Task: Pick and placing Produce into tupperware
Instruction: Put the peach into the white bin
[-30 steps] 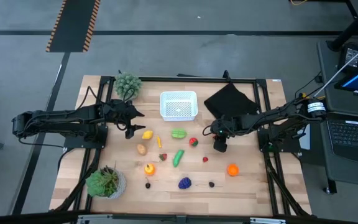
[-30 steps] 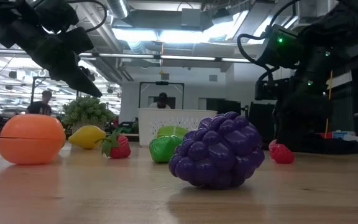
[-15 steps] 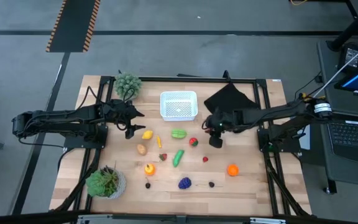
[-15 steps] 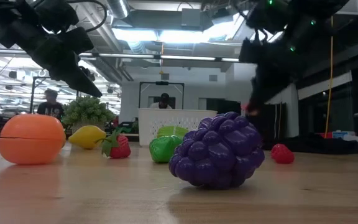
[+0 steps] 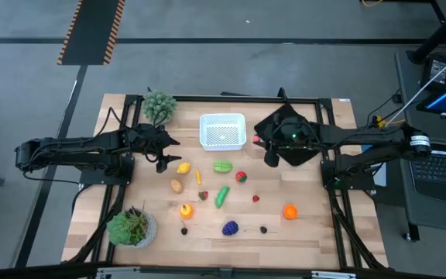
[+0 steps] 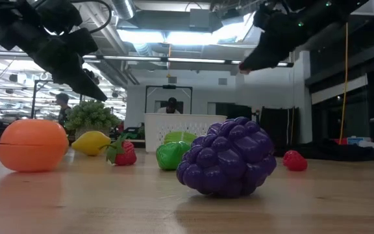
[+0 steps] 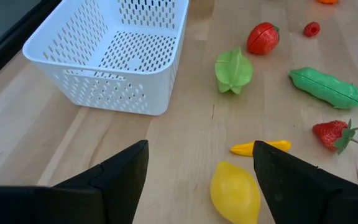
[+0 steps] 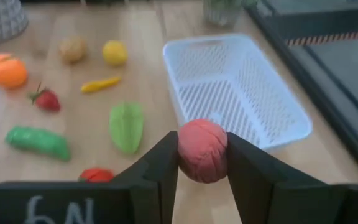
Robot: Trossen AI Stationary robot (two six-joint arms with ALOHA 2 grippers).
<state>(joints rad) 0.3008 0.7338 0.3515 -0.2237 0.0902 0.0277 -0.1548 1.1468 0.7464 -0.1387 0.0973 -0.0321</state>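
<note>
The white tub (image 5: 222, 130) stands at the table's far middle, also in the right wrist view (image 8: 241, 87) and the left wrist view (image 7: 114, 56). My right gripper (image 8: 202, 163) hangs in the air just right of the tub (image 5: 259, 142), shut on a round red fruit (image 8: 202, 150). My left gripper (image 7: 197, 163) hovers open left of the tub, above the lemon (image 7: 235, 193). The other produce lies on the wood: green starfruit (image 5: 222, 166), tomato (image 5: 241, 177), pea pod (image 5: 221, 196), strawberry (image 5: 202, 195), grapes (image 5: 230, 228), orange (image 5: 289, 211). My right gripper pinches the round red fruit across its middle (image 8: 185, 152), one finger on each side. The fruit is lifted clear of the table, beside the tub's near right corner (image 8: 294, 134).
A black folded cloth (image 5: 289, 128) lies under the right arm at the far right. Two potted plants stand at the far left (image 5: 159, 106) and near left (image 5: 132, 227). A black frame runs along the table's edges. People show in the room behind (image 6: 62, 104).
My right gripper has risen from close to the table and moved toward the far edge and the tub, carrying the red fruit up with it. The left arm has kept still.
</note>
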